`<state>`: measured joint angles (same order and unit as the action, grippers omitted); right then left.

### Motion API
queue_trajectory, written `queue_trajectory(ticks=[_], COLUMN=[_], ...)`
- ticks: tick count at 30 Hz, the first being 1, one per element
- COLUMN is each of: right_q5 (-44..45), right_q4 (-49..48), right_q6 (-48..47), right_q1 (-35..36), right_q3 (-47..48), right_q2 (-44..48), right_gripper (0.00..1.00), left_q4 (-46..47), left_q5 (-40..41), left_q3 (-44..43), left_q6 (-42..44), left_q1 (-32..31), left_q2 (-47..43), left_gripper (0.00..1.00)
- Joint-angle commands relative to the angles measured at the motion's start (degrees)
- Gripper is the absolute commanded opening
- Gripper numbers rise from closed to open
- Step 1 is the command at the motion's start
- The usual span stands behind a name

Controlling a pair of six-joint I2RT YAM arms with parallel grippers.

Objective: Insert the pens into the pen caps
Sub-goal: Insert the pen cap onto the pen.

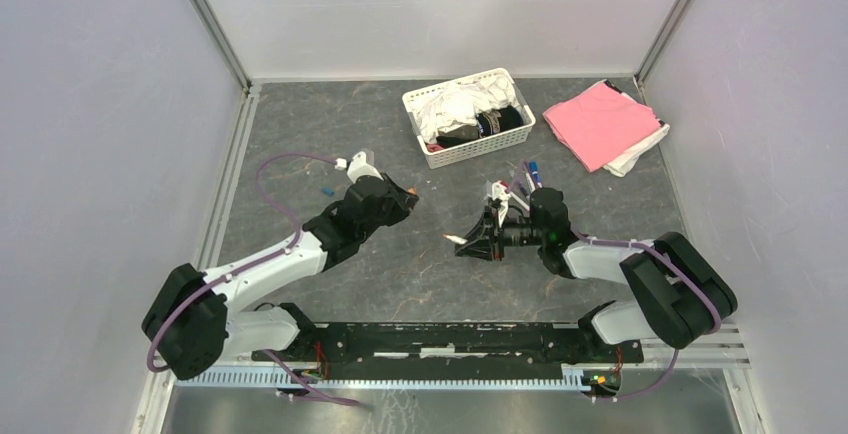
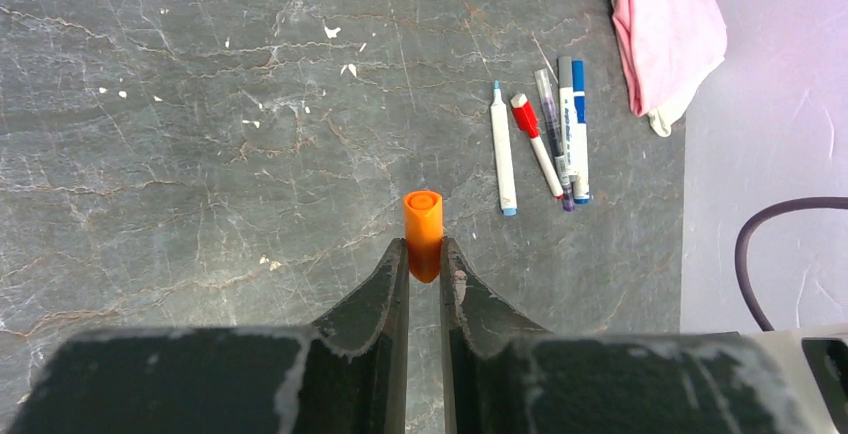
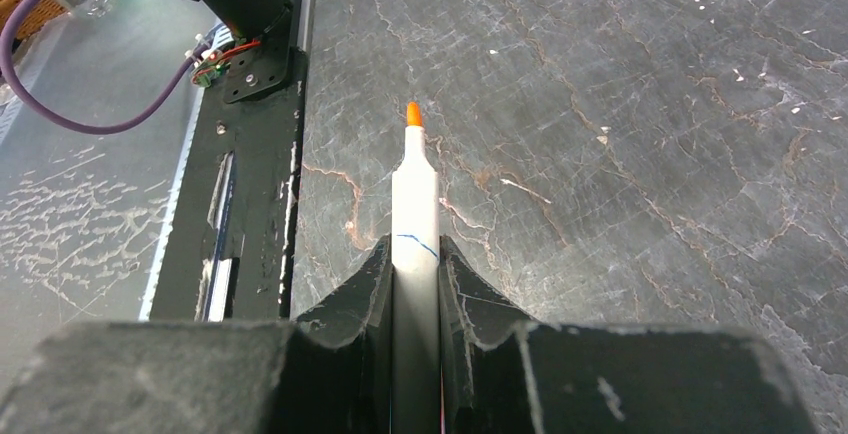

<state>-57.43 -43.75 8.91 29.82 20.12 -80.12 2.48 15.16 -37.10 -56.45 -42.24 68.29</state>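
My left gripper (image 2: 424, 254) is shut on an orange pen cap (image 2: 423, 229), which sticks out past the fingertips with its open end facing away from me. My right gripper (image 3: 414, 249) is shut on a white pen (image 3: 415, 194) whose bare orange tip points forward over the table. In the top view the left gripper (image 1: 408, 195) and right gripper (image 1: 472, 243) face each other a short gap apart, the pen tip (image 1: 448, 238) aimed left. Several more pens (image 2: 540, 139) lie side by side on the table. A small blue cap (image 1: 327, 192) lies left of the left gripper.
A white basket (image 1: 476, 147) of cloth items stands at the back centre. A pink cloth (image 1: 600, 122) lies at the back right. The black mounting rail (image 1: 450, 339) runs along the near edge. Enclosure walls close in on the left, back and right.
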Motion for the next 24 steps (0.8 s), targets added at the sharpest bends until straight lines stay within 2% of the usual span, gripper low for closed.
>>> queue_trajectory(ticks=[1,9,16,24], right_q5=[0.28,0.86,5.76,10.37], right_q4=[-2.92,-7.85,-9.58,-7.98], right_q6=[0.52,6.20,9.48,8.78], right_q1=[0.78,2.08,5.32,5.27], right_q3=[0.47,-0.02,0.74,1.68], right_q2=[-0.05,-2.38,-2.68,-3.02], right_gripper=[0.00,0.00,0.00,0.00], left_q4=[3.15,4.72,7.23,6.92], left_q5=[0.22,0.66,-1.71,-6.05], left_q3=[1.15,3.61,4.82,5.70], left_q6=[-1.29,-1.86,-3.41,-6.46], left_q1=[-0.26,-0.13,-0.12,-0.12], left_q2=[-1.90,-3.00,-2.83,-4.24], left_gripper=[0.02,0.02,0.02,0.02])
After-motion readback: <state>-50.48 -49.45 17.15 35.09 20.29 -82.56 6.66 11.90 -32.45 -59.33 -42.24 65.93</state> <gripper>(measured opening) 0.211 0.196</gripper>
